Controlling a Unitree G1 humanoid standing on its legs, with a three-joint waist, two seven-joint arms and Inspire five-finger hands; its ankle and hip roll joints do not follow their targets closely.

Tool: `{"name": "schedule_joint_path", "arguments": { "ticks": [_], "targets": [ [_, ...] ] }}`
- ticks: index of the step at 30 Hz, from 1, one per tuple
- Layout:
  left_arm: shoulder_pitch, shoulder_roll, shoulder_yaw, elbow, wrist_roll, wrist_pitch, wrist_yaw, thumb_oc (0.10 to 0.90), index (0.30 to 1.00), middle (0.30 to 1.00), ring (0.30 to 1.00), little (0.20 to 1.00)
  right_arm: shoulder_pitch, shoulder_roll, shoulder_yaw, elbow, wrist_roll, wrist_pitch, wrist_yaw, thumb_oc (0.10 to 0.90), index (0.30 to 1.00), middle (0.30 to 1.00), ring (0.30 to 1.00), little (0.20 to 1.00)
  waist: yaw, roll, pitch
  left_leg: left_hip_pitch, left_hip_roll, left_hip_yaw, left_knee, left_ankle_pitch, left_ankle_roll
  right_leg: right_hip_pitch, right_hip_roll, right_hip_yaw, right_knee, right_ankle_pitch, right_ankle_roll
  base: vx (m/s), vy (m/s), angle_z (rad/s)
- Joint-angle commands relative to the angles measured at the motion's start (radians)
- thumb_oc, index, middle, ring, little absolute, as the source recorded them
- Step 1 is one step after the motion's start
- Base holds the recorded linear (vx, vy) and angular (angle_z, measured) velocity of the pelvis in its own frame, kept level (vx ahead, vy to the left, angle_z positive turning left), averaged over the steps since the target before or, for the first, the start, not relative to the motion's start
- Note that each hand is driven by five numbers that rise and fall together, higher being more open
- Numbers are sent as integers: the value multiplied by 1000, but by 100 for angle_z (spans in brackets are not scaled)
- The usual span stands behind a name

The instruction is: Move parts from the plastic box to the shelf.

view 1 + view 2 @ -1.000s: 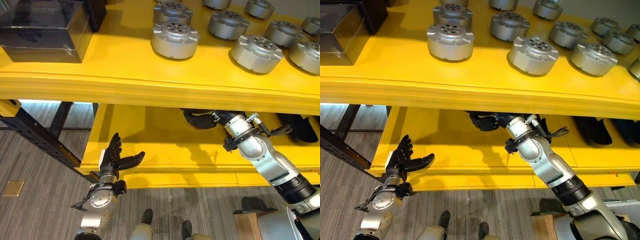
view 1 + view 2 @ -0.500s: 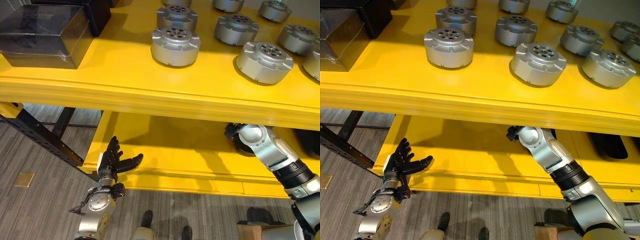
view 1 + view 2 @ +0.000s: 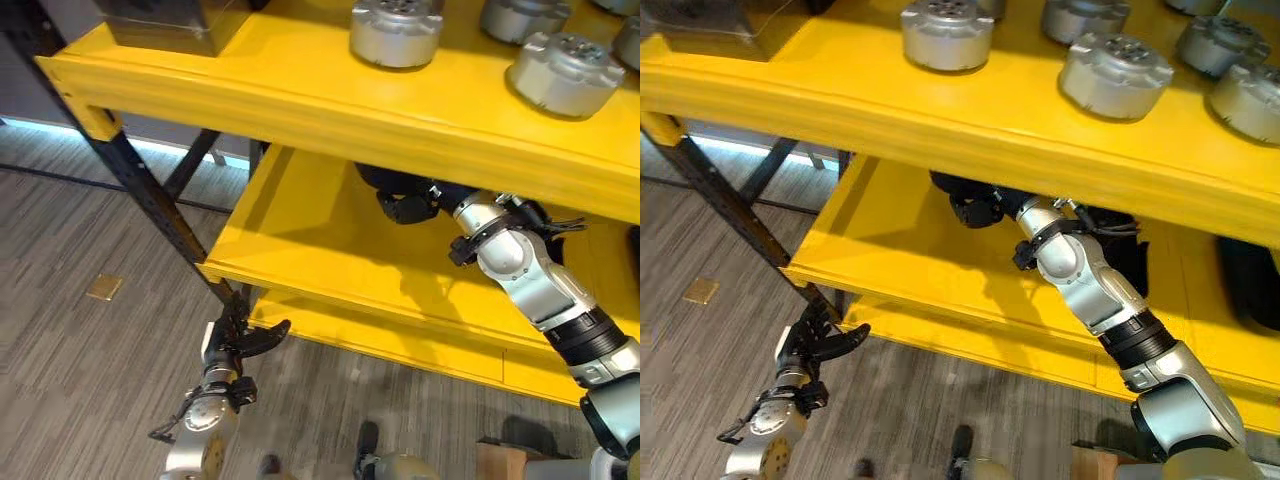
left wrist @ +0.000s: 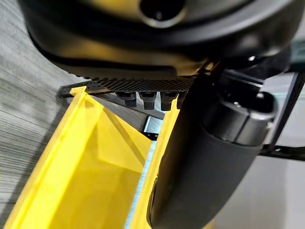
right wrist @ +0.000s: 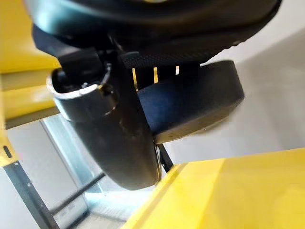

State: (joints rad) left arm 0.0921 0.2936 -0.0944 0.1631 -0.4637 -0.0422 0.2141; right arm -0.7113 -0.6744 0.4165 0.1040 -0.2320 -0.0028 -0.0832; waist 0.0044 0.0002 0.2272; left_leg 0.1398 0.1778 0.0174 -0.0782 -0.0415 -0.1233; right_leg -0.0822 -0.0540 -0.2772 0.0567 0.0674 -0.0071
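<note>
Right hand back under the upper shelf, now clasping a dark round part. Left hand relaxed, empty, beside lower shelf. Probably placing next.

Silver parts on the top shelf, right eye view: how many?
6 silver parts on the top shelf: front left, front centre, right edge, three behind. More may sit beyond the frame.

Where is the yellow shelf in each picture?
Left eye view: the yellow shelf runs across the top, with a lower board beneath it.
Right eye view: across the top and middle.
Left wrist view: lower left.
Right wrist view: lower right and left edge.
Shared landmark: the black frame leg at the shelf's left end.
</note>
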Motion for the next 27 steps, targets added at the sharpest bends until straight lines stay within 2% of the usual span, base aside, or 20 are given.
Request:
{"name": "schedule_joint_path", "arguments": {
  "ticks": [1,5,8,12,14,15,16,18,19,21,24,25,27],
  "targets": [
    [25,75,21,-110,37,-79,-14,900,1000,1000,1000,1000,-136,-21,-42,-26,-18,-64,-69,400,300,300,300,300,29,-52,-168,-91,-24,-61,84,-16,24,9,-120,37,28,-56,120,-7,246,-11],
    [24,76,21,-110,48,-76,-12,900,1000,1000,1000,1000,-107,-4,-59,-34,-33,-57,-59,400,300,300,300,300,42,-71,-162,-97,-72,-56,106,-46,53,6,-165,50,20,-15,149,-51,224,-1],
    [16,86,10,-115,65,-71,-14,900,1000,1000,1000,1000,-85,6,-81,-39,-57,-49,-63,400,300,300,300,300,46,-96,-158,-101,-118,-41,143,-83,80,8,-209,59,12,28,178,-41,266,1],
    [-1,104,3,-108,77,-73,-13,900,1000,1000,1000,1000,-65,9,-97,-44,-64,-46,-67,400,300,300,300,300,37,-113,-133,-113,-145,-25,162,-91,101,-26,-232,88,29,97,203,-80,136,-9],
    [-19,118,-3,-98,71,-77,-12,900,1000,1000,1000,1000,-76,7,-101,-37,-68,-40,-74,400,300,300,300,300,36,-111,-110,-134,-146,-23,178,-85,109,-53,-218,121,78,88,203,-200,87,-24],
    [-37,130,-1,-78,65,-81,-3,900,1000,1000,1000,1000,-82,5,-107,-34,-73,-38,-80,400,300,300,300,300,38,-104,-92,-175,-143,-22,220,-85,118,-59,-200,150,134,52,190,-309,-9,-30],
    [-45,138,15,-78,49,-85,13,900,1000,1000,1000,1000,-99,8,-91,-24,-80,-36,-83,400,300,300,300,300,67,-89,-103,-224,-121,-17,243,-76,112,-15,-237,120,153,11,165,-261,-84,-33],
    [-48,143,22,-84,39,-89,26,900,1000,1000,1000,1000,-122,4,-77,-14,-92,-35,-90,400,300,300,300,300,89,-96,-116,-253,-99,-12,268,-77,93,47,-290,83,100,33,175,-101,-204,-20],
    [-38,140,34,-87,34,-87,30,900,1000,1000,1000,1000,-138,-2,-68,-8,-100,-34,-91,400,300,300,300,300,101,-113,-130,-260,-83,0,273,-77,81,68,-297,61,35,33,185,-3,-222,-21],
    [-16,131,48,-86,38,-90,27,900,1000,1000,1000,1000,-147,2,-56,8,-93,-34,-83,400,300,300,300,300,99,-134,-147,-250,-69,16,267,-72,67,78,-287,61,-10,46,206,58,-203,-52],
    [9,124,66,-93,28,-84,27,900,1000,1000,1000,1000,-161,11,-41,-2,-85,-34,-75,400,300,300,300,300,92,-138,-168,-226,-28,28,226,-47,43,84,-253,56,-37,31,207,47,-212,-50],
    [16,118,65,-90,30,-81,17,900,1000,1000,1000,1000,-160,11,-42,0,-80,-36,-75,400,300,300,300,300,82,-136,-174,-213,0,22,195,-26,26,95,-224,60,-52,-2,198,33,-202,-40],
    [17,116,66,-87,26,-81,16,900,1000,1000,1000,1000,-162,4,-38,-1,-83,-37,-74,400,300,300,300,300,78,-132,-176,-204,11,19,176,-14,19,98,-213,59,-53,-11,193,24,-147,-6]
  ]
}}
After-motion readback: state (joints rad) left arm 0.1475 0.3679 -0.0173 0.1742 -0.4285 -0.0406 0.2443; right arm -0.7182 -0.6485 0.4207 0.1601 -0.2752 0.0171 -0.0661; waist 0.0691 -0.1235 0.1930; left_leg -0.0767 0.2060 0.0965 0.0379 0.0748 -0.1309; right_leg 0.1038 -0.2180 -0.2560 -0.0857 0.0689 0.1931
